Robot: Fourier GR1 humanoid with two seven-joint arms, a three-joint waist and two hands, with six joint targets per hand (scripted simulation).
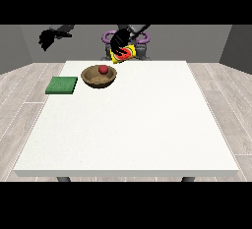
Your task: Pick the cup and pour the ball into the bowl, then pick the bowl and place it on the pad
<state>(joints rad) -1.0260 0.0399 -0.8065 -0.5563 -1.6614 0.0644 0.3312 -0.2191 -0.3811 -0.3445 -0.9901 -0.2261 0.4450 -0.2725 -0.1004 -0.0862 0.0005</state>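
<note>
Front view shows you the hand at the view's right (118, 42), fingers wrapped around the tipped cup (124, 55), above the bowl (99, 76) because the ball (103, 69) is poured; I cannot tell how the other hand's (47, 38) fingers lie.

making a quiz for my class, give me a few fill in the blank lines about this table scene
1. The red ball lies inside the ____.
2. The cup is held above the table by the hand at the view's ____.
3. The colour of the pad is ____.
4. Seen from the camera, the pad lies to the ____ of the wooden bowl.

Missing words: bowl; right; green; left
</note>
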